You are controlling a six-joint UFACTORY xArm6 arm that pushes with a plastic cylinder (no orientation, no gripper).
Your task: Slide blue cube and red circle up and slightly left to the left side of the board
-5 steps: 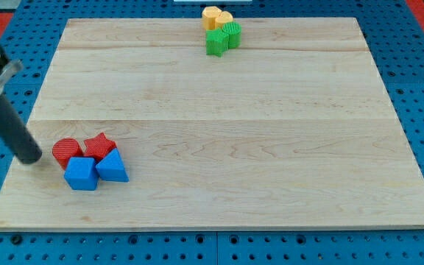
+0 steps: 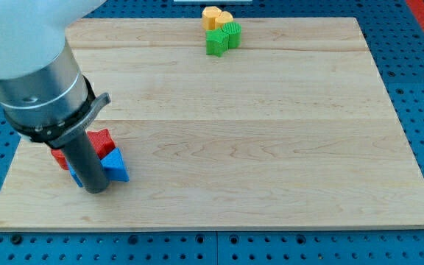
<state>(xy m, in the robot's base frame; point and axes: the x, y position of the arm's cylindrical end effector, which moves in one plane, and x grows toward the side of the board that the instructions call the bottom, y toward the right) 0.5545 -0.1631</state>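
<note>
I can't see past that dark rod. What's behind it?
Behind the rod, whose tip sits at the view's bottom, peek a red star, another red block and a blue block. The rest is covered.

1. This looks like a robotics lab or test cell, not a home or a shop.
2. The bench [image 2: 418,88] is a blue metal plate drilled with a regular grid of holes, the kind used for bolting down fixtures.
3. A plain pale wooden board [image 2: 256,132] lies flat on it as a bare work surface.
4. A grey-and-white machine arm [image 2: 32,73] with a dark rod reaches in from the view's left.
5. Small, simply shaped coloured blocks [image 2: 221,29] serve as test pieces.
</note>
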